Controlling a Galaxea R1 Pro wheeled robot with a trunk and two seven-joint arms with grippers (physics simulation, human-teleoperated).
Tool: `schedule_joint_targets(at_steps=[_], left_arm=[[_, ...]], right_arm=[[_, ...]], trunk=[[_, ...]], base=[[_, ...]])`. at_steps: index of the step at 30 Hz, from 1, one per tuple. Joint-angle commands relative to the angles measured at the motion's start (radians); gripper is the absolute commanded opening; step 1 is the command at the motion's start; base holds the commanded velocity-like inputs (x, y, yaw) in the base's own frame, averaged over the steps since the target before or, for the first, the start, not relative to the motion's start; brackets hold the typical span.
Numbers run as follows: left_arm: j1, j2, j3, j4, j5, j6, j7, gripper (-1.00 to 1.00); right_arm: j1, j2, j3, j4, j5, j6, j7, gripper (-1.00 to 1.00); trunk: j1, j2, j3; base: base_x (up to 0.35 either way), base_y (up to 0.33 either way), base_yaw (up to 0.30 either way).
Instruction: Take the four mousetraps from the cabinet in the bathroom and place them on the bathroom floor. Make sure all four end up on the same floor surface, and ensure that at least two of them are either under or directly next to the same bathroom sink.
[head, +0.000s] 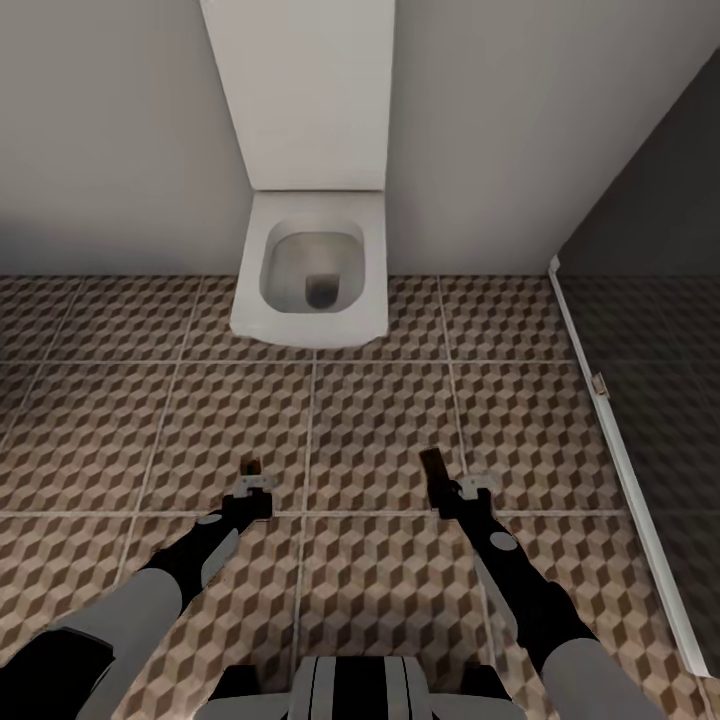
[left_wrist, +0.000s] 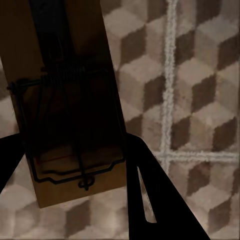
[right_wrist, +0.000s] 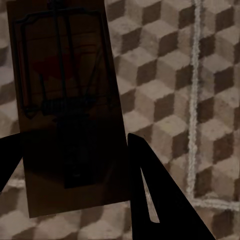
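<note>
Each of my grippers holds a mousetrap above the cube-patterned bathroom floor (head: 380, 420). My left gripper (head: 252, 482) is shut on a tan mousetrap (left_wrist: 75, 100) with dark wire parts, and its dark fingers (left_wrist: 155, 200) press the board's sides. My right gripper (head: 442, 484) is shut on a second mousetrap (right_wrist: 70, 110), which shows as a dark strip (head: 435, 466) sticking forward. Both traps hang a little above the tiles in front of me. The cabinet, the sink and the other mousetraps are out of view.
A white toilet (head: 312, 270) with its tall white cistern panel (head: 300, 90) stands against the grey wall straight ahead. A dark glass partition with a white frame (head: 620, 440) runs along the right. Patterned tiles lie between me and the toilet.
</note>
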Motion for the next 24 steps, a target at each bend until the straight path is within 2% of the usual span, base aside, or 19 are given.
schedule_joint_targets(at_steps=[1, 7, 14, 24], left_arm=[[0.0, 0.001, -0.005, 0.0, 0.007, 0.0, -0.002, -1.0], [0.0, 0.003, -0.006, -0.001, 0.007, 0.002, -0.002, -1.0], [0.0, 0.009, -0.007, 0.0, 0.007, 0.002, -0.002, -1.0], [0.0, 0.005, -0.009, 0.002, 0.007, 0.002, -0.003, -1.0]], right_arm=[[0.0, -0.001, 0.005, -0.001, -0.008, 0.002, -0.002, -1.0], [0.0, -0.001, 0.006, -0.002, -0.007, -0.005, -0.002, -1.0], [0.0, -0.001, 0.007, -0.002, -0.007, -0.007, -0.002, -1.0], [0.0, -0.002, 0.009, -0.001, -0.01, -0.033, -0.002, -1.0]], trunk=[[0.001, 0.0, 0.0], [0.001, 0.0, 0.0], [0.001, 0.0, 0.0], [0.001, 0.0, 0.0]], base=[[0.331, 0.043, 0.0], [0.321, 0.105, 0.0], [0.138, 0.224, 0.0], [0.308, -0.013, 0.0]])
